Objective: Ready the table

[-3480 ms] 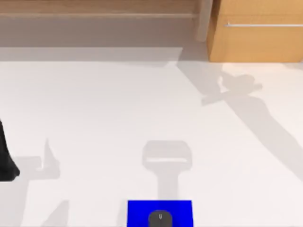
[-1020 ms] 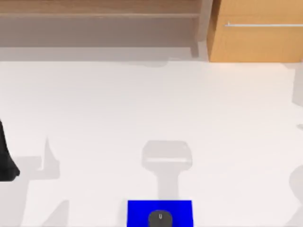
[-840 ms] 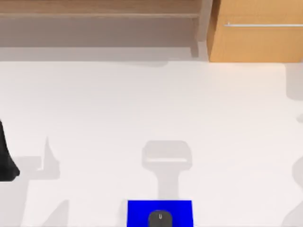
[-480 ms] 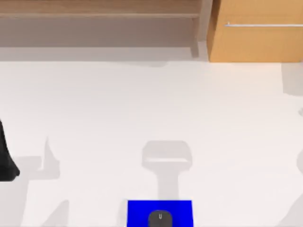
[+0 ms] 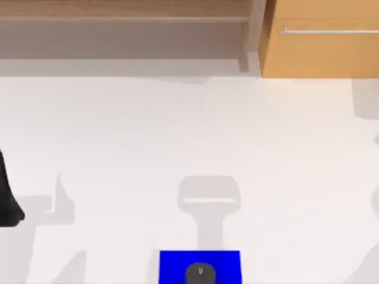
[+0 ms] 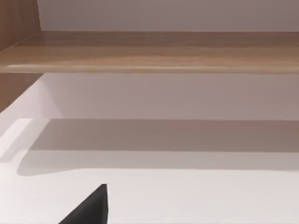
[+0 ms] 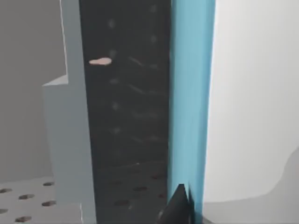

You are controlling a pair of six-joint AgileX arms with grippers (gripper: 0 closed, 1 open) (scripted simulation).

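The white table [image 5: 177, 130] stretches wide in front of the shelf [image 5: 118, 12] and the cabinet [image 5: 320, 53]. A mouse [image 5: 200, 273] sits on a blue mat [image 5: 172, 263] at its near edge, ready to use. I cannot tell if either gripper holds anything

Plain white matte table [image 5: 177, 136] with soft grey shadows. Brown wood-grain shelf [image 5: 118, 12] at 11 o'clock; light-orange cabinet [image 5: 320, 53] with silver handle [image 5: 331, 31] at 1 o'clock. Saturated blue mat [image 5: 172, 263] at 6 o'clock, bearing dark grey mouse [image 5: 200, 273]. Black arm [image 5: 7, 201] at 9 o'clock. Near right wrist: light-blue stripe [image 7: 191, 93] beside black speckled panel [image 7: 126, 116].
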